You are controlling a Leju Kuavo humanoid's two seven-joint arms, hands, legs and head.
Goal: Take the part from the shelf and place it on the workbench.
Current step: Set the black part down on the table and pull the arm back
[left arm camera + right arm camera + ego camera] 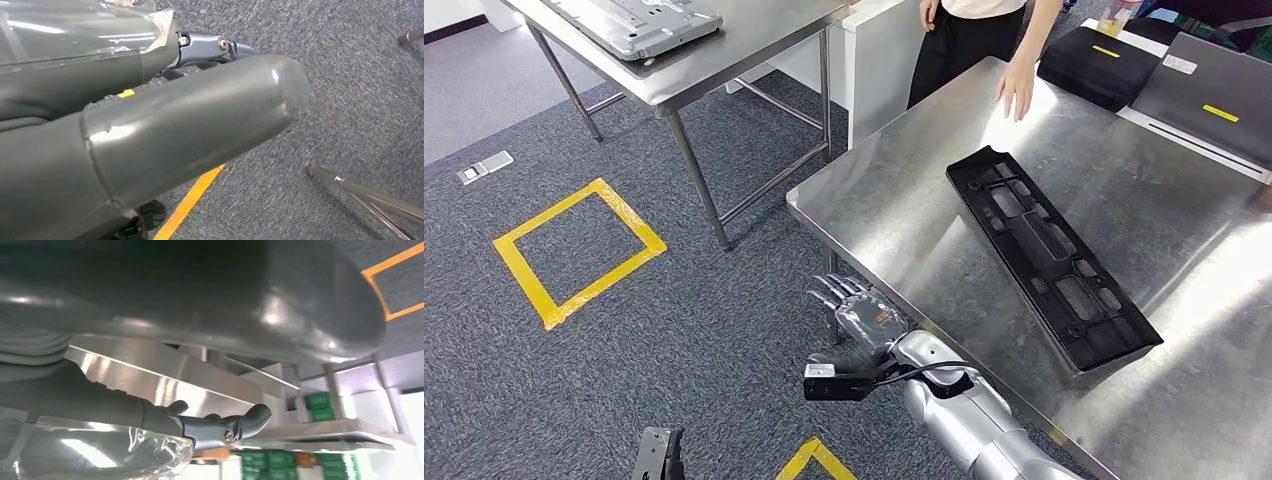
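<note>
The black part (1052,255) lies flat on the steel tabletop (894,215), slanting across it, well clear of my grip. By my reckoning the placing is done. My right hand (856,312) hangs just off the tabletop's near edge, over the carpet, fingers apart and holding nothing. My left hand (150,135) sits low over the grey carpet near a yellow tape line (192,200); whether its fingers are apart or curled, I cannot tell. A person's hand (1019,88) rests on the far edge. What's left, I judge: little beyond settling my arms.
</note>
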